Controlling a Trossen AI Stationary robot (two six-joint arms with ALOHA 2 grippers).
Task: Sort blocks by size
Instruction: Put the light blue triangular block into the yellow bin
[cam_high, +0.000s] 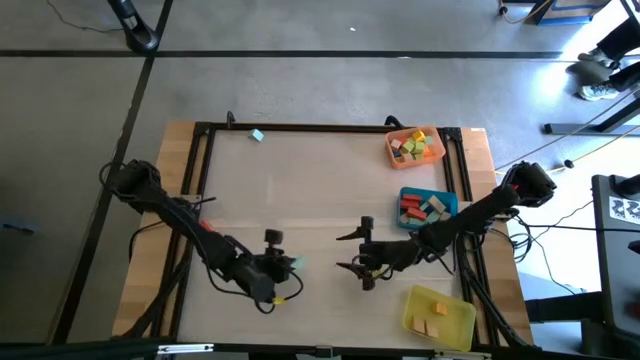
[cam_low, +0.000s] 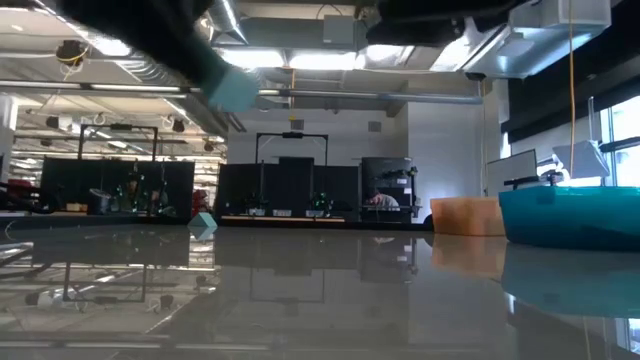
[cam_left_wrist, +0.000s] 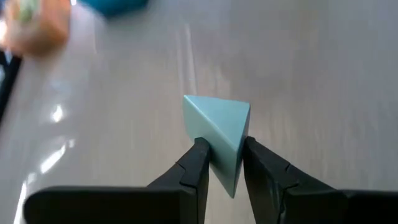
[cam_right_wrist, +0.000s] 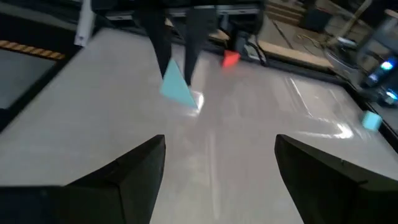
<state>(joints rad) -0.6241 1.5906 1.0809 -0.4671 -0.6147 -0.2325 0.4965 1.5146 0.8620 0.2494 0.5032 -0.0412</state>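
1. Left wrist view: the left gripper pinches a teal triangular block by its two flat faces, with the block's wide end sticking out past the fingertips and the light tabletop below; the grip looks narrow and close to the block's lower edge, so the carry should be slow and level to keep the wedge from twisting out
2. High view: the left gripper sits at the near middle of the table; the right gripper is just to its right with fingers spread and nothing between them
3. The trays lie on the right side: an orange tray far, a blue tray in the middle, a yellow tray near; each holds blocks; my judgement is that the held piece must cross past the waiting right arm, so lift clear first and release low inside the matching tray
4. A second teal block rests alone at the far edge
5. No brand, label or legible writing shows in any view
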